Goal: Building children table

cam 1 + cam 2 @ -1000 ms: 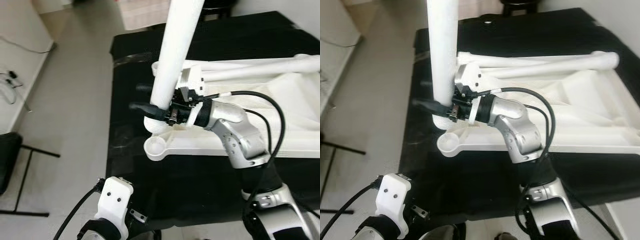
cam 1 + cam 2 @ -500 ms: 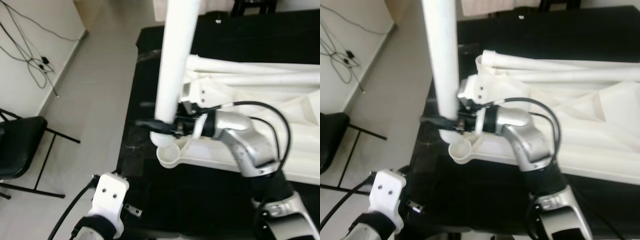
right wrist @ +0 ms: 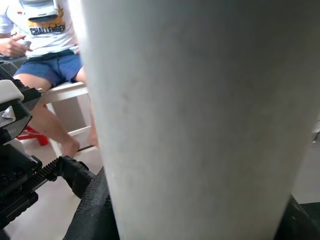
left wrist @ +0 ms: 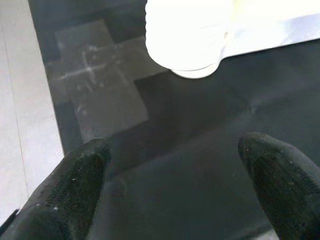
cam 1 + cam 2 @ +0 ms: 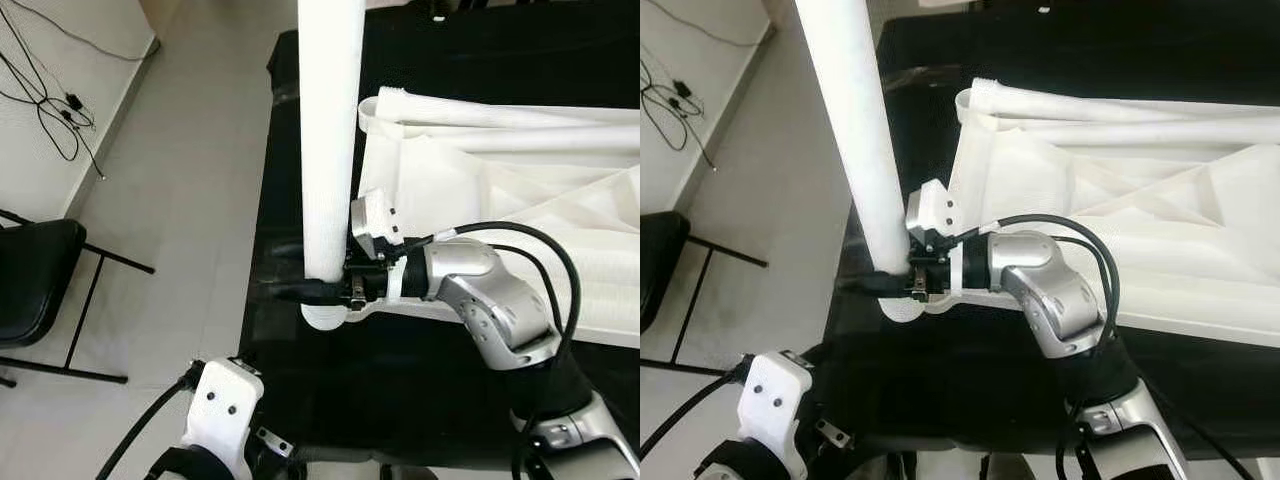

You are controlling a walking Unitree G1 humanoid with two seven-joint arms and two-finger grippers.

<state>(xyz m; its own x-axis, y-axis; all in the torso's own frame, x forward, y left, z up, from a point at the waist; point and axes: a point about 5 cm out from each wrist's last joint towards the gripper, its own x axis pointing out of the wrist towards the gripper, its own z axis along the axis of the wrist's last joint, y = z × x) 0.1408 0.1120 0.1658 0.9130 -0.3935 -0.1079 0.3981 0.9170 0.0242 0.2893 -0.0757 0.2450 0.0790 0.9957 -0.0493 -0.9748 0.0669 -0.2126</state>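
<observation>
**Table leg upright at the corner socket**

Head views: your right gripper (image 5: 322, 291) clamps the white table leg (image 5: 331, 140) near its lower end. The leg's long axis stands nearly vertical, upper end towards the camera, lower end just above the round socket (image 5: 903, 310) at the corner of the inverted white tabletop (image 5: 500, 200) on the black mat (image 5: 970, 370).

Left wrist view: your left gripper (image 4: 177, 187) hovers over the mat, fingers spread, empty, socket ahead.

Right wrist view: the leg (image 3: 195, 115) sits between the fingers (image 3: 90, 212). A seated person (image 3: 45, 45) is behind.
</observation>
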